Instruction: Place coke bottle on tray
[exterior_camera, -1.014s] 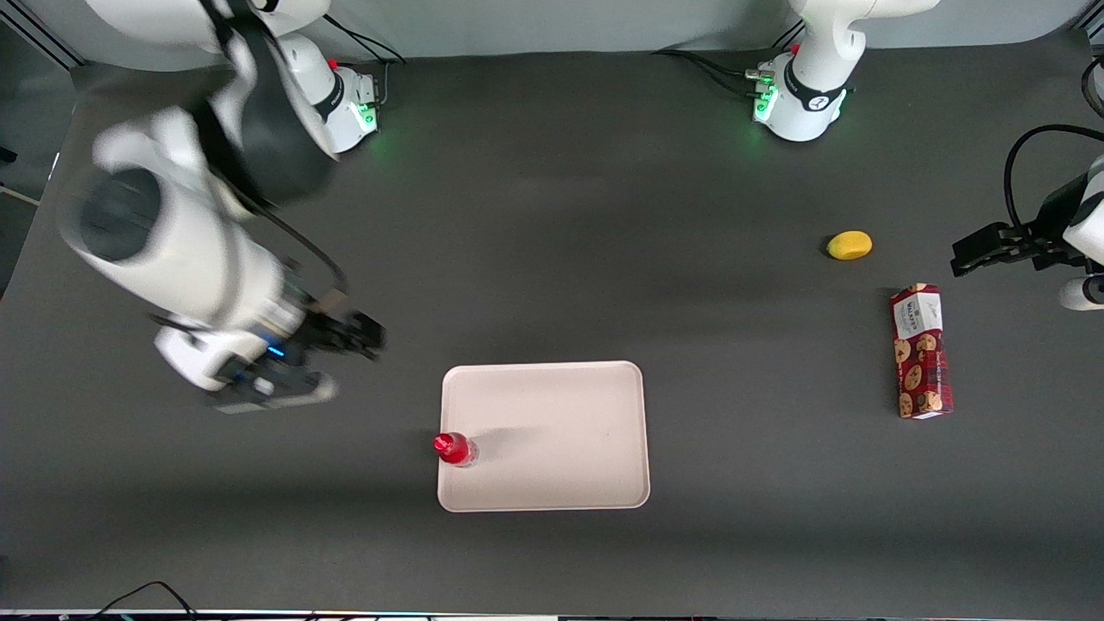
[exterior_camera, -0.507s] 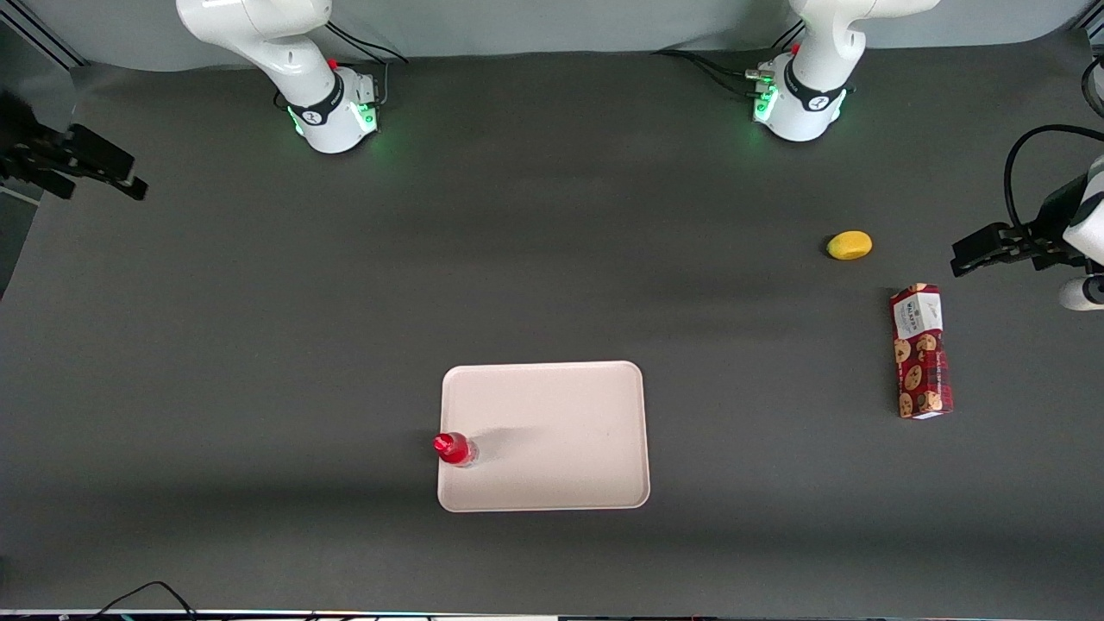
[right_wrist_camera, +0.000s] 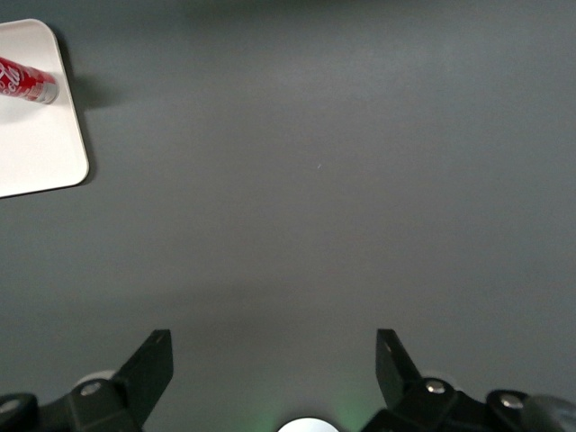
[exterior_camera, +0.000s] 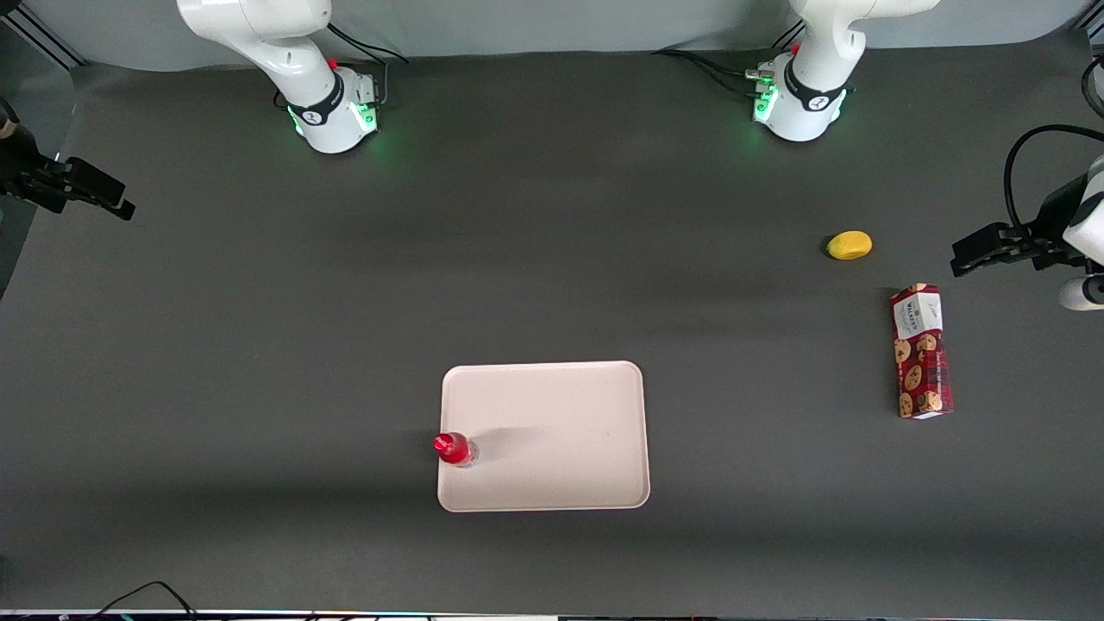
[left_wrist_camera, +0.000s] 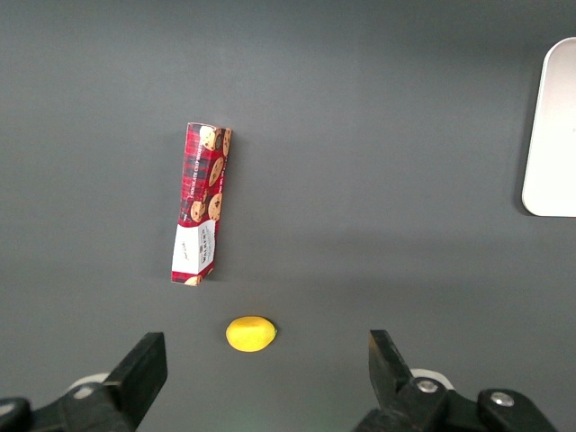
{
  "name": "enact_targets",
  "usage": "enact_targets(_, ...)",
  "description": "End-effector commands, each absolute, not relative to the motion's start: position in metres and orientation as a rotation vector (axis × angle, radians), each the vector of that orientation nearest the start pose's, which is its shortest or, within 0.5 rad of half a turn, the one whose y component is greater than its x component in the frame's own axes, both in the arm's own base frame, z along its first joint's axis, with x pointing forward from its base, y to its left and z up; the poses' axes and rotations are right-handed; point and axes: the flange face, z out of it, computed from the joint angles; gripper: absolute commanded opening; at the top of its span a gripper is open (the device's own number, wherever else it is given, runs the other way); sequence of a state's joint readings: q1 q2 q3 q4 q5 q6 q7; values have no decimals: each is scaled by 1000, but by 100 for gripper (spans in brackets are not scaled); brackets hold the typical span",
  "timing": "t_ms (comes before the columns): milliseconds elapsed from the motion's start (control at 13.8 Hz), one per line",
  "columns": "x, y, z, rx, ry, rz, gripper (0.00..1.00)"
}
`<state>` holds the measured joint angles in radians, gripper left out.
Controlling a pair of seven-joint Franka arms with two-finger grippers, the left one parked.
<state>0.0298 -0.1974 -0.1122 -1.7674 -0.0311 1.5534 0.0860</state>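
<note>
The coke bottle (exterior_camera: 453,448), red with a red cap, stands upright on the pale cream-pink tray (exterior_camera: 552,431), just inside the rim toward the working arm's end. In the right wrist view the coke bottle (right_wrist_camera: 27,81) rests on the tray (right_wrist_camera: 36,144) by the middle of its side edge. My right gripper (exterior_camera: 116,205) hangs at the working arm's end of the table, well apart from the tray and farther from the front camera. That gripper (right_wrist_camera: 274,340) is open, with only bare table between its fingers.
A red cookie box (exterior_camera: 921,352) lies flat toward the parked arm's end, with a yellow lemon (exterior_camera: 849,245) a little farther from the front camera. Two robot bases (exterior_camera: 332,112) (exterior_camera: 798,103) stand along the table's back edge.
The right arm has swung away from the spot near the tray out to the working arm's end of the table. The bottle and tray have not moved.
</note>
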Motion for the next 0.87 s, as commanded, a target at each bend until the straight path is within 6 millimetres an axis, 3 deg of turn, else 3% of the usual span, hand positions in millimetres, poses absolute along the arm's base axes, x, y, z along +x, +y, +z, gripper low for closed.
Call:
enact_targets(0, 483, -71, 646, -3146, 299, -43, 100)
enact_targets(362, 484, -84, 662, -3139, 325, -95, 100)
enact_targets(507, 488, -81, 663, -3144, 193, -85, 100)
enact_targets(797, 490, -77, 662, -3116, 187, -79, 100)
